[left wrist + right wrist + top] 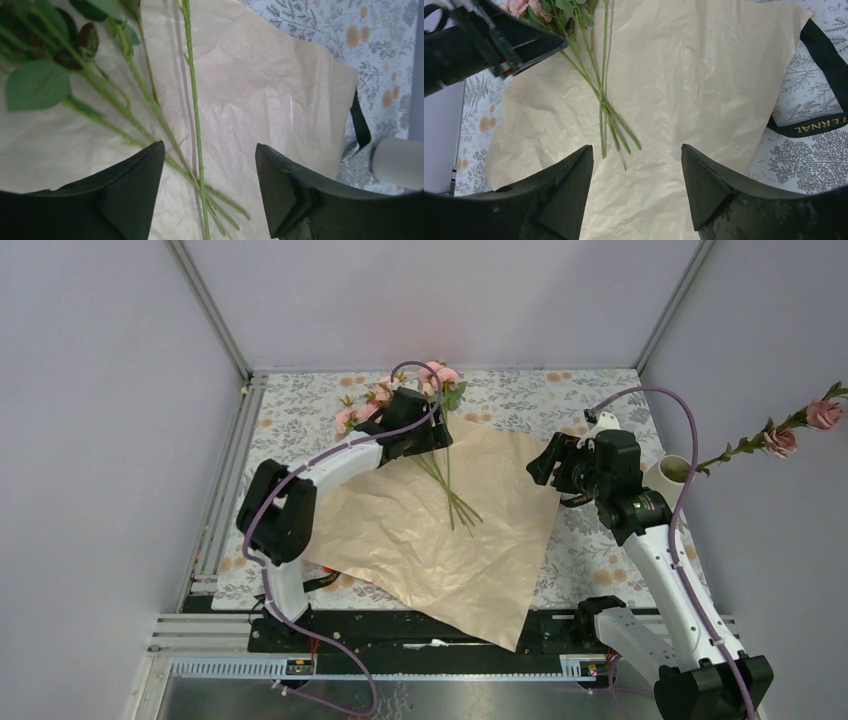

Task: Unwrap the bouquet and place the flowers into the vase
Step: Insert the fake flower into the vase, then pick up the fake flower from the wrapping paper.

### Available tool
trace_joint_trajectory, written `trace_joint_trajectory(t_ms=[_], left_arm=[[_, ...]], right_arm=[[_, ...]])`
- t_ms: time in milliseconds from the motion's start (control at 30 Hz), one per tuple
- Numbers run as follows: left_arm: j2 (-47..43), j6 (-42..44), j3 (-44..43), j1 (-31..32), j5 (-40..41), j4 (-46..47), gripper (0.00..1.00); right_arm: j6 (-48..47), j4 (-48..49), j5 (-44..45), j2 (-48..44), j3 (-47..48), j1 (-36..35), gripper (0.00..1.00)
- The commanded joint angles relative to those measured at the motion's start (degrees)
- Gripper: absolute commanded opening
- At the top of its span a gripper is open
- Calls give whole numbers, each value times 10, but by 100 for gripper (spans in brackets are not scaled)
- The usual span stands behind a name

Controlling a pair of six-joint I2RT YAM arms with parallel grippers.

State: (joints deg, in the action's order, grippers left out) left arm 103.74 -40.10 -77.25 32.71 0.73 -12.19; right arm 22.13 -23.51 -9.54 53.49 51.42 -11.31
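The left pincer (209,146) hangs open over the flowers (373,405), gripping nothing; their green stems run across the flattened paper (450,540) under the gap between its fingers, with the rose heads off the paper's far edge on the table (600,550). Right of the stems, the right pincer (637,146) is open and empty above the paper's right edge. Further right stands the vase (668,472), with one rose stem (780,440) leaning out.

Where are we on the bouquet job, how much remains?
Done: wrapping paper lies spread flat, ribbon off, one flower stem stands in the vase. In hand: nothing gripped; left end effector hangs open over the remaining flowers, right end effector open too. Left: move those stems into the vase.
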Motion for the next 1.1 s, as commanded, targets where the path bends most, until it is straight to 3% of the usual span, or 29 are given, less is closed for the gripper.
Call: trace_joint_trajectory(t_ms=[0, 133, 400, 700, 1067], left_arm=[[72, 22, -87, 14, 25, -5, 68], [124, 26, -127, 25, 32, -33, 63], [162, 26, -122, 36, 29, -38, 48], [178, 33, -122, 42, 23, -36, 32], [181, 24, -111, 46, 8, -27, 21]], right_arm=[[-3, 3, 17, -26, -4, -5, 71], [-5, 1, 21, -33, -8, -5, 70], [4, 12, 10, -25, -10, -5, 69], [7, 16, 10, -18, -17, -5, 68], [10, 21, 8, -12, -21, -5, 68]])
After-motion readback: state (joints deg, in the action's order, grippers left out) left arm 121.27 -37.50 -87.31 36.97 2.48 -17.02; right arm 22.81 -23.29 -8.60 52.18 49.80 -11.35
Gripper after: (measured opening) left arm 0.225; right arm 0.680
